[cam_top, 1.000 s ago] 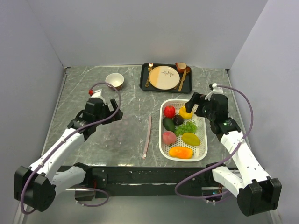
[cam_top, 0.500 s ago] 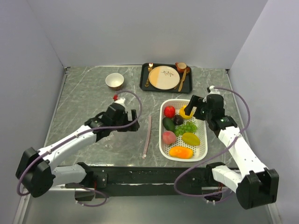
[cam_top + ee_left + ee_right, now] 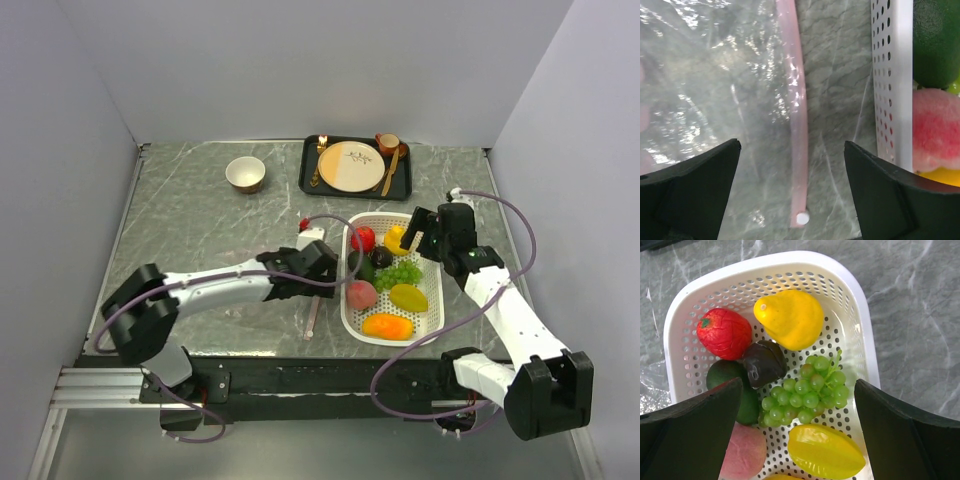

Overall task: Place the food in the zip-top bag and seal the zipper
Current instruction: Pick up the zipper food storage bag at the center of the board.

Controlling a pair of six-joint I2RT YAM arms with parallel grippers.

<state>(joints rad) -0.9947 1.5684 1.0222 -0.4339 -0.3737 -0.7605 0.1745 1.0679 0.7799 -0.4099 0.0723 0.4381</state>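
Note:
The clear zip-top bag (image 3: pixel 700 95) lies flat on the table. Its pale pink zipper (image 3: pixel 798 125) runs along the right edge, also seen in the top view (image 3: pixel 313 318). My left gripper (image 3: pixel 322 264) is open and empty. It hovers low over the zipper (image 3: pixel 791 146), a finger on each side, near the strip's end. The food lies in the white basket (image 3: pixel 862 315): strawberry (image 3: pixel 724 333), yellow piece (image 3: pixel 790 317), dark piece (image 3: pixel 764 362), grapes (image 3: pixel 807 387), yellow-green piece (image 3: pixel 825 452), peach (image 3: pixel 742 455). My right gripper (image 3: pixel 798 385) is open and empty above the grapes (image 3: pixel 400 272).
The basket's wall (image 3: pixel 892 85) stands just right of the zipper. A black tray (image 3: pixel 310 183) with a plate, cup and cutlery sits at the back. A small bowl (image 3: pixel 245 173) is at the back left.
My left arm has swung from the table's left side rightward to over the zipper beside the basket. My right gripper has shifted slightly over the basket.

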